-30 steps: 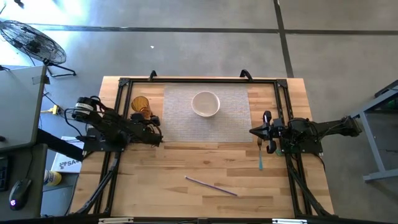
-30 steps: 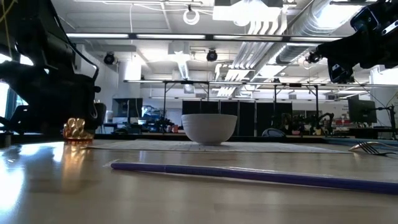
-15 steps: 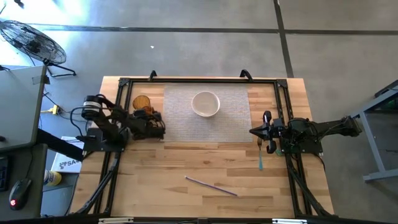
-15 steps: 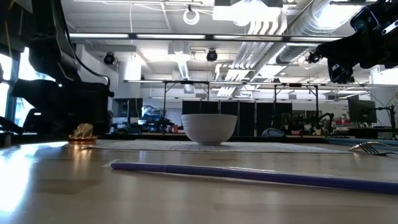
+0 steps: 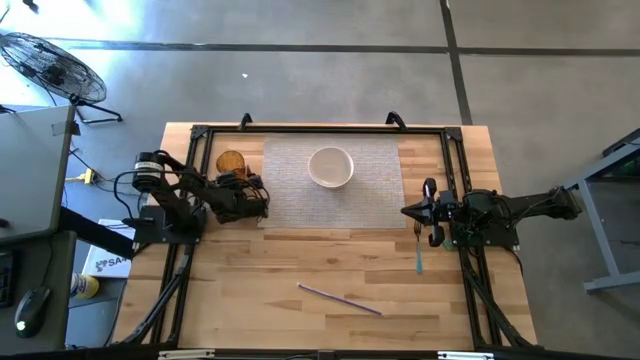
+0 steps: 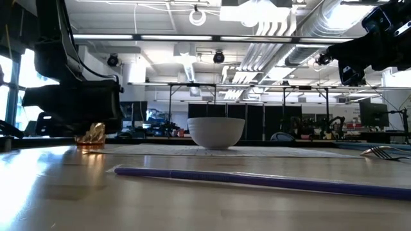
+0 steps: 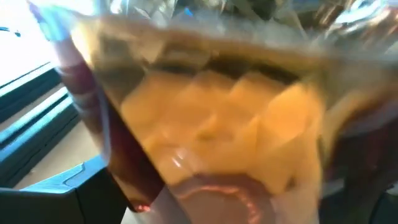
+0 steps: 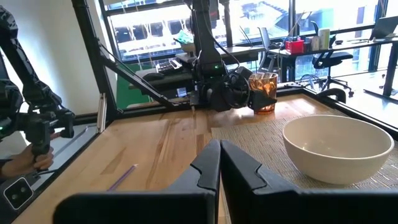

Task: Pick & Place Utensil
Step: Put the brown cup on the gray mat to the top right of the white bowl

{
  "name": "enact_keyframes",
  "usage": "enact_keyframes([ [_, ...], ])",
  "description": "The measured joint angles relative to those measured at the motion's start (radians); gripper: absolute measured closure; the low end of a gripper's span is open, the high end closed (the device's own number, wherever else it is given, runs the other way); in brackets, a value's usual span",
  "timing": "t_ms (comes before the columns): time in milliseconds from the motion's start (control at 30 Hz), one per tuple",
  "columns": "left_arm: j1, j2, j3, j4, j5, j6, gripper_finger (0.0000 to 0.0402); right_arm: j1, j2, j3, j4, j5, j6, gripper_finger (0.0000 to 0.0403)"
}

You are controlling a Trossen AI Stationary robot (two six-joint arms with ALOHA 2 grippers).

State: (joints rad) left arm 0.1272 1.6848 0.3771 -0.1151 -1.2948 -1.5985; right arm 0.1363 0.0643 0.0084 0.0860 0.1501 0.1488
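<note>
High view: wooden table (image 5: 250, 260) carries a woven placemat (image 5: 375, 195) with a white bowl (image 5: 331, 166) near its far edge.
Fork: fork (image 5: 419, 245) with a blue handle lies on bare wood at the placemat's right corner, just under the right gripper (image 5: 408, 211); I cannot tell whether they touch.
Straw: purple straw (image 5: 340, 299) lies alone on the near part of the table, well apart from both arms.
Left arm: left gripper (image 5: 258, 199) sits at the placemat's left edge, just beside an amber glass (image 5: 230, 162). Whether it grips the glass cannot be told from above.
Right arm: parked at the right side of the table.
Low view: bowl (image 6: 216, 132) stands mid-table, straw (image 6: 257, 179) crosses the foreground, fork tines (image 6: 383, 151) show at far right. Amber glass (image 6: 91, 136) stands at the left, next to the dark left arm.
Left wrist view: amber glass (image 7: 211, 118) fills the picture, faceted and very close; the fingers are partly visible and open, so the glass is not gripped.
Right wrist view: right gripper (image 8: 219, 149) has its two dark fingers pressed together with nothing between them. Beyond are the bowl (image 8: 336, 147), the amber glass (image 8: 263, 92) beside the left arm, and the straw (image 8: 122, 177) on the wood.
</note>
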Motion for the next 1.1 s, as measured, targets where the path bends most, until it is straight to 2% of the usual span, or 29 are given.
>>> enact_keyframes([
  [200,0.037,0.000,0.000,0.003,-0.002,0.005,0.0013,0.000,0.000,0.000,0.000,0.000,0.000,0.0398],
  [367,0.072,0.000,0.001,0.015,0.006,0.045,0.0051,0.000,0.000,0.000,0.000,0.000,0.000,0.0398],
  [667,0.033,-0.024,0.002,0.009,0.039,0.062,0.0040,0.000,0.000,0.000,0.000,0.000,0.000,0.0398],
  [833,-0.014,-0.114,0.002,0.008,0.083,0.131,0.0046,0.000,0.000,0.000,0.000,0.000,0.000,0.0398],
  [1100,-0.108,-0.386,0.002,0.020,0.133,0.440,0.0044,0.000,0.000,0.000,0.000,0.000,0.000,0.0398],
])
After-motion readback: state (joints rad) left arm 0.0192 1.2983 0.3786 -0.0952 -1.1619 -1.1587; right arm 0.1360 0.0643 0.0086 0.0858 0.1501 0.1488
